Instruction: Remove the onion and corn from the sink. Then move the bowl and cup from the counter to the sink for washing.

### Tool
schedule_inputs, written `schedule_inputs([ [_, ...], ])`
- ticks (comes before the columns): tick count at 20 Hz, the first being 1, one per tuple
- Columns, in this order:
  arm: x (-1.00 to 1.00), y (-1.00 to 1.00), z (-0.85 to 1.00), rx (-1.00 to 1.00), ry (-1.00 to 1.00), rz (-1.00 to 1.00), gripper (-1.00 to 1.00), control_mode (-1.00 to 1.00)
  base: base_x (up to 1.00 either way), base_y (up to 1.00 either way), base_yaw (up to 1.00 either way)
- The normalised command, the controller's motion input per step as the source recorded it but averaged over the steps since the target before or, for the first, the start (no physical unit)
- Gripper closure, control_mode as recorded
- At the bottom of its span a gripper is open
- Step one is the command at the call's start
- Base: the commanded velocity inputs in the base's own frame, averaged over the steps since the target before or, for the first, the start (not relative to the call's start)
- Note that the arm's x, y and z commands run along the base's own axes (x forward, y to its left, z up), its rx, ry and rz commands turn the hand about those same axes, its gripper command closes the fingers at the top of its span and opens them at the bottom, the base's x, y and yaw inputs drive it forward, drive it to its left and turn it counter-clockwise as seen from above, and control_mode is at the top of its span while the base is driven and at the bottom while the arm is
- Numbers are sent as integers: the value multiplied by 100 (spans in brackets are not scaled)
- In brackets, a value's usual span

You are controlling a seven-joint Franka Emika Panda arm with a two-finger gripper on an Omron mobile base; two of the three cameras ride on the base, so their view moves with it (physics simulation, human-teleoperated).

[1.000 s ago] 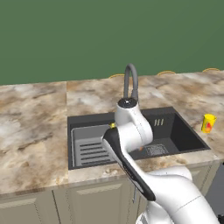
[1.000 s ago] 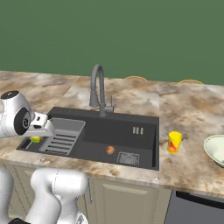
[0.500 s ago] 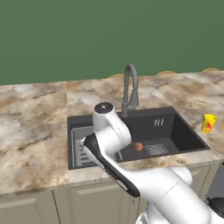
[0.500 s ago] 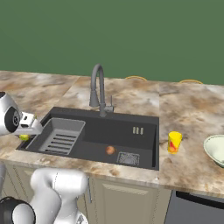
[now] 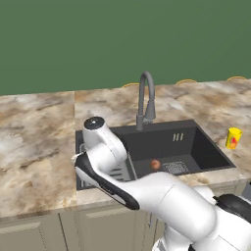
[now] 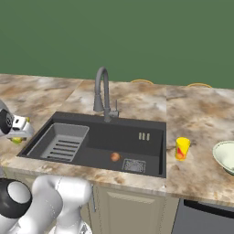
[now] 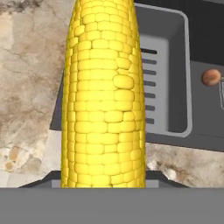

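Over the left edge of the sink, the end effector is clamped on the corn, which hangs above the spot where the desk meets the basin. Down by the drain lies the onion. Well apart on the right, the cup stands near the bowl.

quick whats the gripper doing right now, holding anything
Gripper: closed on the yellow corn cob, held over the marbled counter's edge, left of the sink.
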Motion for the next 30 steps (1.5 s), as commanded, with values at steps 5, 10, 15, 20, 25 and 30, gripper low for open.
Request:
schedule_inputs([
  [5, 20, 45, -12, 0, 0, 0, 100, -100, 0, 0, 0],
  [10, 14, 34, -12, 3, 0, 1, 100, -100, 0, 0, 0],
  [15, 10, 34, -18, 6, 0, 1, 100, -100, 0, 0, 0],
  [20, 11, 35, -23, 8, 0, 0, 100, -100, 0, 0, 0],
  [25, 11, 37, -22, 7, 0, 0, 100, -100, 0, 0, 0],
  [30, 18, 34, -22, 6, 0, 0, 100, -100, 0, 0, 0],
])
